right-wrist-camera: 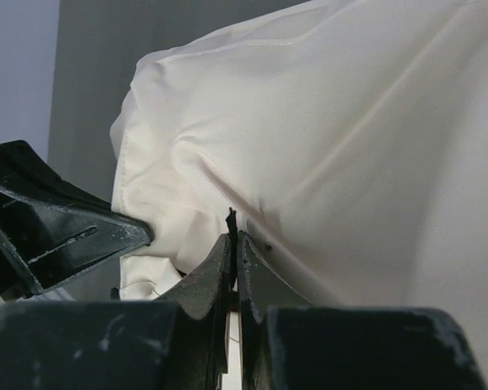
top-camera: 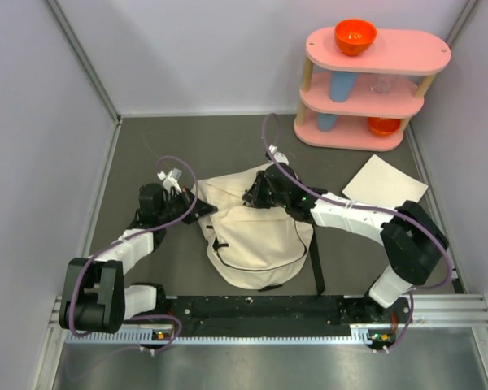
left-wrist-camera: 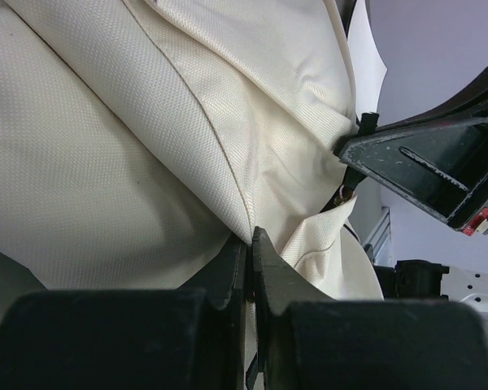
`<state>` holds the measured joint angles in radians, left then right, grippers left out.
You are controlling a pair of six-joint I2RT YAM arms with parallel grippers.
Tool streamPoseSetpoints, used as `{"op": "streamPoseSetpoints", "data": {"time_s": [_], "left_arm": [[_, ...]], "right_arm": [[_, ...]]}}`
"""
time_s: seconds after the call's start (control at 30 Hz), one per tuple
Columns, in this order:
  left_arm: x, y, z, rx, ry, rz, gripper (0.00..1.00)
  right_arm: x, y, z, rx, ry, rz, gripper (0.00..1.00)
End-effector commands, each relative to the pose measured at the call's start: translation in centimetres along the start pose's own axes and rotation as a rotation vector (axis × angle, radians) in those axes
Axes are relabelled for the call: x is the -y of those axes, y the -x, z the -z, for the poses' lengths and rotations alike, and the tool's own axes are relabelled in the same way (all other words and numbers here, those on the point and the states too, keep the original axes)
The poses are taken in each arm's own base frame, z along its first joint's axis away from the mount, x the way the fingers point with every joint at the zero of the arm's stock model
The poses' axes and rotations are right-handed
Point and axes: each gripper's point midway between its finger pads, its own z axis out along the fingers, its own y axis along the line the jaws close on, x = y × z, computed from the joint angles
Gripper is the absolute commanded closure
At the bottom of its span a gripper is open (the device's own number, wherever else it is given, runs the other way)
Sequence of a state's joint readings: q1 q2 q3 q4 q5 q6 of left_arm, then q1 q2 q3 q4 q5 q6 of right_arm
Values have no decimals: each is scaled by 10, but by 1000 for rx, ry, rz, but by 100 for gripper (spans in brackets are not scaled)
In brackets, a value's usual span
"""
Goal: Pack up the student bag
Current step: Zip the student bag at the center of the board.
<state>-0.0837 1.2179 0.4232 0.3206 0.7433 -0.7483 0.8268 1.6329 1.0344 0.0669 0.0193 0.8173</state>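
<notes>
The student bag (top-camera: pixel 256 240) lies slumped on the counter (top-camera: pixel 171 146) between my arms. My left claw (left-wrist-camera: pixel 250 244) is clamped on a canvas fold at its edge, and my right claw (right-wrist-camera: pixel 234 236) is pinched tight on a thin black strip near the top. Bites this shallow could slip if I spread the opening, and the mouth would collapse.

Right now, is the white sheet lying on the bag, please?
No, the white sheet lies on the table, right of the student bag and apart from it.
</notes>
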Motion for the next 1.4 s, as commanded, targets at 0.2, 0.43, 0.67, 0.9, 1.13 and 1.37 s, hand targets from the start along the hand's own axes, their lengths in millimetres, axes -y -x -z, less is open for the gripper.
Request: {"op": "streamPoseSetpoints", "data": {"time_s": [0.2,0.43,0.67,0.9,1.13,1.37], "left_arm": [[3,3,6,14,-14,-68,100],[0,2,8,11,-5,-63,100],[-2,4,9,12,2,-65,100],[-6,5,11,17,16,-53,100],[-11,6,13,26,24,-34,100],[-16,3,13,20,22,-21,100]], "right_arm": [[45,46,52,249,-225,57,100],[78,53,74,299,-284,0,100],[113,58,92,336,-361,-36,100],[150,49,91,307,-433,-54,100],[180,24,84,261,-502,-77,100],[204,-12,68,181,-522,-102,100]]}}
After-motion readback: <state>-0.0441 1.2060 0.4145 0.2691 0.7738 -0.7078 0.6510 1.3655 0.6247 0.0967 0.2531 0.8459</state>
